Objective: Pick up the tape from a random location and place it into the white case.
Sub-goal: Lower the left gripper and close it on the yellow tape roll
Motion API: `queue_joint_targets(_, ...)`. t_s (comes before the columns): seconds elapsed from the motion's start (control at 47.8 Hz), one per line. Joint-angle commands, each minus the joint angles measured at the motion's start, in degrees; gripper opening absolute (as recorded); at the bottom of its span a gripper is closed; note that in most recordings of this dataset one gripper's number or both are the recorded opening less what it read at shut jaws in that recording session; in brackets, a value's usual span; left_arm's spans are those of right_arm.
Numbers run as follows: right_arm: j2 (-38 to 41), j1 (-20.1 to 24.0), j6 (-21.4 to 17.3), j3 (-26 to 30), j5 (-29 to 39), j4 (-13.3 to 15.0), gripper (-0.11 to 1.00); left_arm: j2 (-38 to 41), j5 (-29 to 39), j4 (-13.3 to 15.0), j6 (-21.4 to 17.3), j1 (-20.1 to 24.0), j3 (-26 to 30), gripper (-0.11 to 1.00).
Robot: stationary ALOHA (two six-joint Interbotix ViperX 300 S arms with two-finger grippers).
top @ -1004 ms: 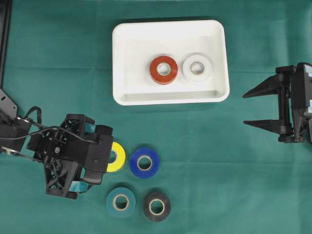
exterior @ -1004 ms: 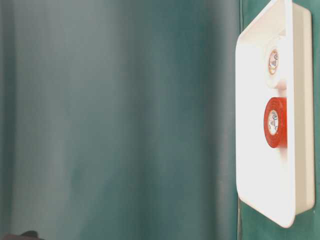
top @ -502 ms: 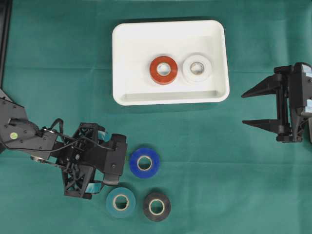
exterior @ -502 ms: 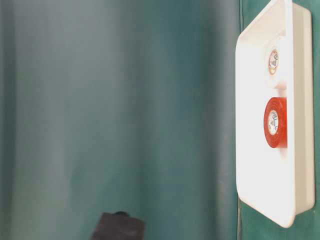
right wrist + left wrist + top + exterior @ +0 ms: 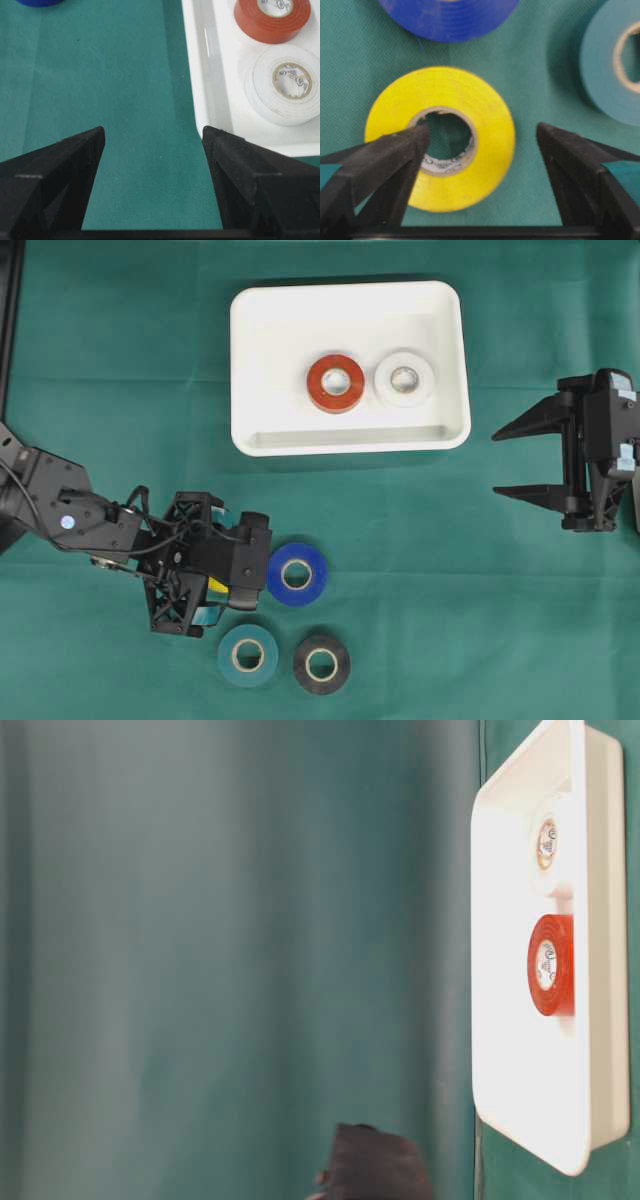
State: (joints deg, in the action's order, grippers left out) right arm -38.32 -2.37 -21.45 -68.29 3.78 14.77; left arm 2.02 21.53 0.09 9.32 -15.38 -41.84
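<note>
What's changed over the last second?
The left gripper moved down until it covers the yellow tape; its jaws are open astride one side of the roll, nothing gripped. The right gripper barely shifted and is open. The white case and the other rolls stayed put.

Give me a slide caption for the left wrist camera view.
Open left gripper poised over the yellow tape roll, one finger over its core; blue roll and teal roll beside.
</note>
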Motion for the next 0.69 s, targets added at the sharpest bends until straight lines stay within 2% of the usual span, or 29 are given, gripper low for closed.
queue_joint_targets(0.0, 0.0, -0.1, 0.1, 1.4, -0.3, 0.1, 0.75, 0.1, -0.4, -0.2, 0.0, 0.1, 0.4, 0.96)
queue_joint_targets(0.167, 0.1, -0.1, 0.1, 1.4, -0.2, 0.1, 0.75, 0.5, -0.4, -0.2, 0.0, 0.1, 0.4, 0.95)
queue_joint_targets(0.251, 0.1, -0.1, 0.1, 1.4, -0.2, 0.1, 0.75, 0.5, -0.4, -0.3, -0.2, 0.1, 0.4, 0.91)
queue_joint_targets(0.314, 0.1, -0.1, 0.1, 1.4, -0.3, 0.1, 0.75, 0.5, -0.4, -0.3, -0.2, 0.1, 0.4, 0.8)
queue_joint_targets(0.502, 0.1, -0.1, 0.1, 1.4, -0.3, 0.1, 0.75, 0.4, -0.4, -0.3, -0.4, 0.0, 0.4, 0.26)
queue_joint_targets(0.544, 0.1, -0.2, 0.1, 1.4, -0.2, 0.1, 0.75, 0.4, -0.4, -0.3, -0.4, 0.0, 0.5, 0.23)
queue_joint_targets(0.669, 0.1, -0.1, 0.1, 1.4, -0.2, 0.1, 0.75, 0.4, -0.4, -0.3, -0.4, 0.0, 0.6, 0.23)
